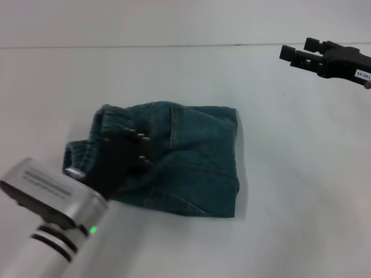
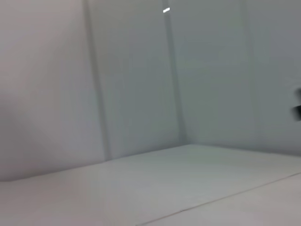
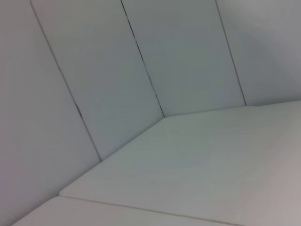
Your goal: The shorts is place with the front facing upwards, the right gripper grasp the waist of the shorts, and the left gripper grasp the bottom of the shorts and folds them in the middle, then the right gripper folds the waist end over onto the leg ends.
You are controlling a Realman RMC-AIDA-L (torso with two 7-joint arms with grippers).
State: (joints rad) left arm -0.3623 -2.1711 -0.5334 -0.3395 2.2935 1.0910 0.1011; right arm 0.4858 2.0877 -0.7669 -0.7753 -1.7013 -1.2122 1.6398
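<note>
Nearest the camera we see the silver wrist and white, black-ringed arm carrying the left gripper, which rests low on the shorts at their ruffled waistband; whether its fingers are apart or pinched on cloth we cannot tell, since the dark claw merges with the denim beneath it. The shorts lie near the middle of the white table as a compact, roughly square bundle, so we judge both folds to be essentially made, with little left beyond release and withdrawal. The right gripper hovers well apart at the far right, its fingers wide open and holding nothing. Both wrist views show only bare white panels and table surface. We see nothing on the table obstructing either arm's retreat.
</note>
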